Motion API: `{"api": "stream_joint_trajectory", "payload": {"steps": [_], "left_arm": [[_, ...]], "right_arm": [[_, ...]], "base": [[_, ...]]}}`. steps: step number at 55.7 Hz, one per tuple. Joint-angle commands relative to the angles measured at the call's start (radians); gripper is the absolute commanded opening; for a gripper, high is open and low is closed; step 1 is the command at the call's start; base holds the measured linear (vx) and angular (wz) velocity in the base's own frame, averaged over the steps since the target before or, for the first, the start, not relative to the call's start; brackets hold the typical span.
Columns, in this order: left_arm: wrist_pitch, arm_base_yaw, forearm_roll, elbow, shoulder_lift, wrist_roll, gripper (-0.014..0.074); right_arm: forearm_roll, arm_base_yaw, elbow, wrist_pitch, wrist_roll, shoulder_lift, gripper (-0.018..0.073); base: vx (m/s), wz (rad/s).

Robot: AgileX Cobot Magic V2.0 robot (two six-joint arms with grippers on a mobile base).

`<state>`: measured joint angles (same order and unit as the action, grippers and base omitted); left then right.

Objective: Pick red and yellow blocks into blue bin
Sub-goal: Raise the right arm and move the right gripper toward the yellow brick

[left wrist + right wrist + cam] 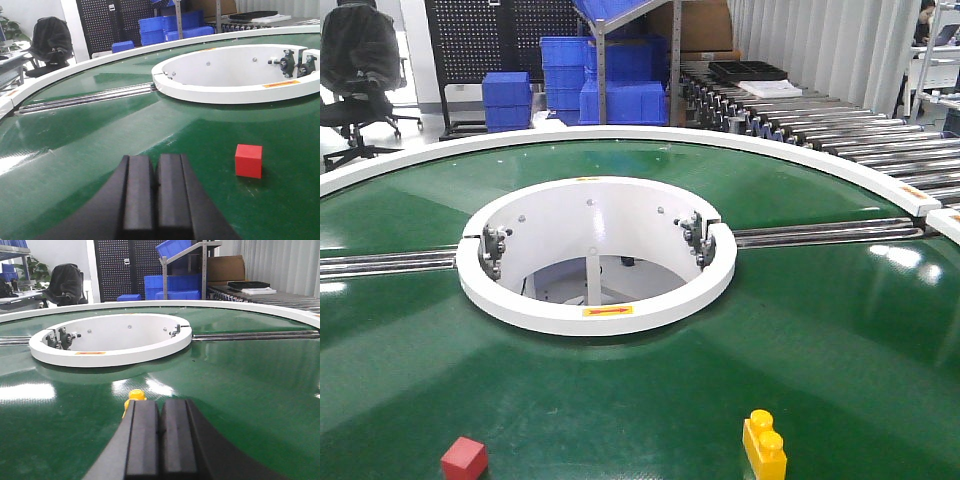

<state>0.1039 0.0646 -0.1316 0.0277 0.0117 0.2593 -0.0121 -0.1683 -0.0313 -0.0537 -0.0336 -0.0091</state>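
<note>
A small red cube lies on the green belt near the front left; the left wrist view shows it as the red block to the right of my left gripper, which is shut and empty, apart from it. A yellow studded brick lies at the front right. In the right wrist view only a stud and part of the body of the yellow brick show, just beyond the left finger of my right gripper, which is shut and empty. The blue bin is out of view.
A white ring surrounds the open hub in the middle of the round green conveyor. Metal rails run left and right from it. Ribbed blue crates, a roller conveyor and an office chair stand beyond.
</note>
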Motion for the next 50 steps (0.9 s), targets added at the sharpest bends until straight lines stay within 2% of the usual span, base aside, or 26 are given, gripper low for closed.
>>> {"api": "stream_joint_trajectory", "payload": {"steps": [1,36,45,50], "left_arm": [[-0.087,-0.002,-0.004,-0.018,0.007,-0.009,0.0002],[-0.093,-0.002,-0.006,-0.018,0.007,-0.009,0.0002],[-0.218,-0.002,-0.049,-0.019,0.007,-0.009,0.0002],[-0.353,-0.002,-0.049,-0.03,0.007,-0.01,0.0002]], "right_arm": [[-0.006,0.006,-0.006,0.082,0.006,-0.011,-0.001],[-0.006,0.006,-0.006,0.081,0.006,-0.011,-0.001],[-0.006,0.006,-0.006,0.135,0.006,-0.011,-0.001],[-0.005,0.006,-0.006,0.217,0.005,-0.011,-0.001]], "base": [[0.0,0.0],[0.0,0.0],[0.0,0.0],[0.0,0.0]]}}
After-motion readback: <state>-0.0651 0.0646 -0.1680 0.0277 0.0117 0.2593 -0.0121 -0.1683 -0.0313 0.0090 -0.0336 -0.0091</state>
